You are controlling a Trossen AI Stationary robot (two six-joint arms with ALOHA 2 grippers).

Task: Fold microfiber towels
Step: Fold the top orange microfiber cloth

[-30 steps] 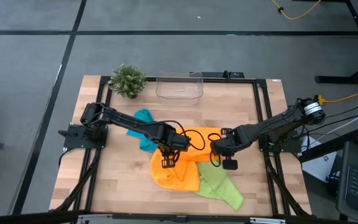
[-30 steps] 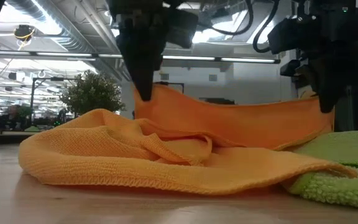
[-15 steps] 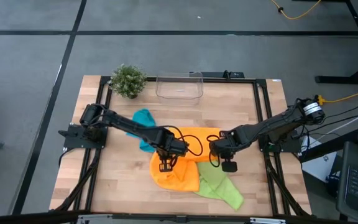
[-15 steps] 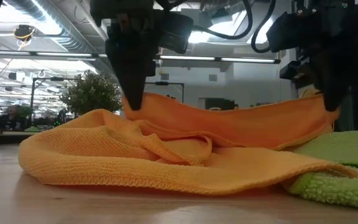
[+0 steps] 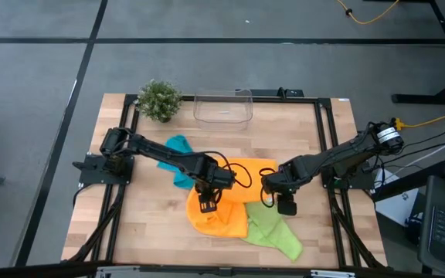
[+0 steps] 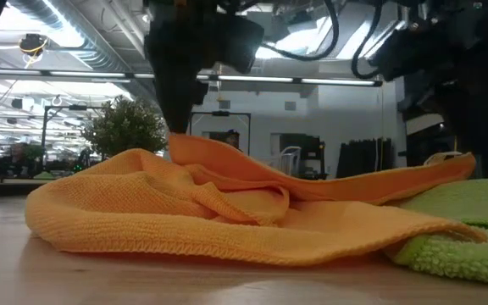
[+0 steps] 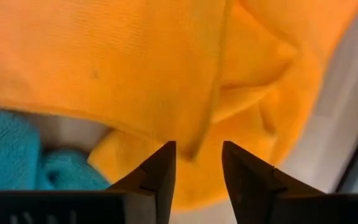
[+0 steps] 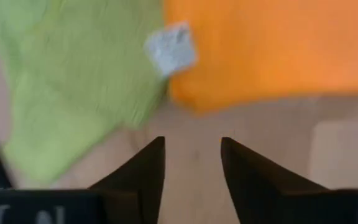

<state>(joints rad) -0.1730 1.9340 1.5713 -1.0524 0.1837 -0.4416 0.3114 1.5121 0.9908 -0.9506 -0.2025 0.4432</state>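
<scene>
The orange towel (image 5: 226, 197) lies rumpled mid-surface, overlapping the lime green towel (image 5: 273, 232) at its near right, with the teal towel (image 5: 178, 158) to its far left. Both grippers have their fingers parted, grasping nothing. The left gripper (image 5: 209, 204) hovers over the orange cloth's left part, the right gripper (image 5: 286, 205) over its right edge. The fold looks uneven, so corners should likely be regripped and aligned squarely before pressing flat.

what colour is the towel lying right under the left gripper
Orange; the left wrist view shows it best, just past the open left gripper.
</scene>
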